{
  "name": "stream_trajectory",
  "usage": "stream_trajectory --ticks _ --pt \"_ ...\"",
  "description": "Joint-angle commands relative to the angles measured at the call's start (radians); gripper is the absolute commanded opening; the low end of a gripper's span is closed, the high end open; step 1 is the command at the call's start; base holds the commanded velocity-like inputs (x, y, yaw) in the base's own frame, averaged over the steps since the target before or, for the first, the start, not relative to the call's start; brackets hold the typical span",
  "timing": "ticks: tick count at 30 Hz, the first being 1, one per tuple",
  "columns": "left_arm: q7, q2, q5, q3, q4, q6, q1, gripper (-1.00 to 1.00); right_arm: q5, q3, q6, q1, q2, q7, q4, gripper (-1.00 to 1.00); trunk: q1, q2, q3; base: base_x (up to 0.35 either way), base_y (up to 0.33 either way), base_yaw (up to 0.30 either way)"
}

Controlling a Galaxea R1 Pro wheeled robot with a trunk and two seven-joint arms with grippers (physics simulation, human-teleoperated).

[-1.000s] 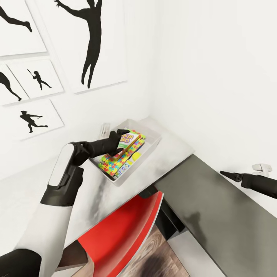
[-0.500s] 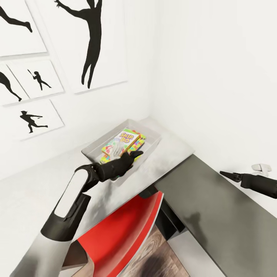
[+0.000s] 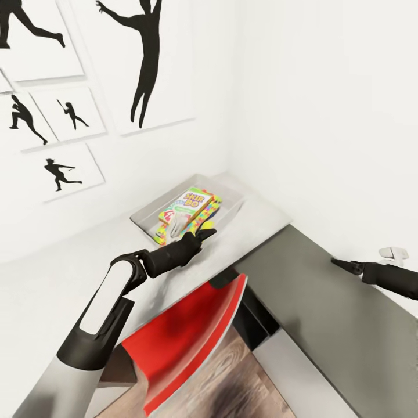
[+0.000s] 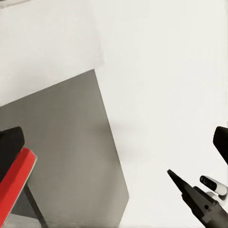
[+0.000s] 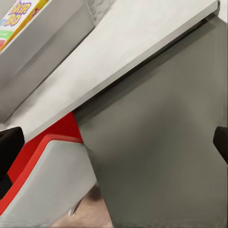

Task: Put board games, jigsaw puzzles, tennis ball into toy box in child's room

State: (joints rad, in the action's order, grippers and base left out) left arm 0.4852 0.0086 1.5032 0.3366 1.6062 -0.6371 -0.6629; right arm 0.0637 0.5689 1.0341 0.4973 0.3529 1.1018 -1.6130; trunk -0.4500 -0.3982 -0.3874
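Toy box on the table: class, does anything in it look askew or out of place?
Slightly. In the toy box, the SKIP-BO board game lies tilted across the jigsaw puzzles rather than squared up. Nothing has spilled onto the table.

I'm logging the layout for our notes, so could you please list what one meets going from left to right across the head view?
Small batter silhouette picture → left pincer → red chair → dark grey cabinet top → right pincer.
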Motion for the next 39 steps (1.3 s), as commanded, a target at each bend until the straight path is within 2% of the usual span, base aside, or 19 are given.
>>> stream_trajectory --ticks 1,8,14,25,29,39 --pt "0.007 0.001 0.010 0.001 0.001 0.001 0.000 1.00 0.007 0.001 0.007 0.001 0.000 0.008 -0.001 1.00 0.000 -0.002 -0.002 -0.278 0.096 0.000" --pt "-0.001 0.006 0.008 -0.004 0.001 0.001 0.002 1.00 0.007 -0.001 0.010 0.001 0.000 0.007 -0.001 1.00 0.000 -0.002 0.003 -0.246 0.095 0.000" --pt "-0.012 0.017 0.010 -0.016 0.001 0.001 0.004 1.00 0.007 -0.003 0.012 0.001 0.000 0.007 -0.001 1.00 0.000 -0.002 0.011 -0.074 0.030 0.000" --pt "-0.097 0.043 0.011 -0.027 0.001 0.001 0.025 1.00 0.007 -0.003 0.012 0.001 0.000 0.006 -0.001 1.00 0.000 -0.002 0.028 -0.014 0.006 0.000" --pt "-0.151 0.055 0.011 -0.052 0.001 0.001 0.042 1.00 0.007 -0.003 0.012 0.001 0.000 0.006 -0.001 1.00 0.000 -0.002 0.035 -0.003 0.001 0.000" --pt "-0.208 0.066 0.011 -0.075 0.001 0.001 0.063 1.00 0.007 -0.004 0.012 0.001 0.000 0.006 -0.001 1.00 0.000 -0.002 0.051 -0.001 0.000 0.000"
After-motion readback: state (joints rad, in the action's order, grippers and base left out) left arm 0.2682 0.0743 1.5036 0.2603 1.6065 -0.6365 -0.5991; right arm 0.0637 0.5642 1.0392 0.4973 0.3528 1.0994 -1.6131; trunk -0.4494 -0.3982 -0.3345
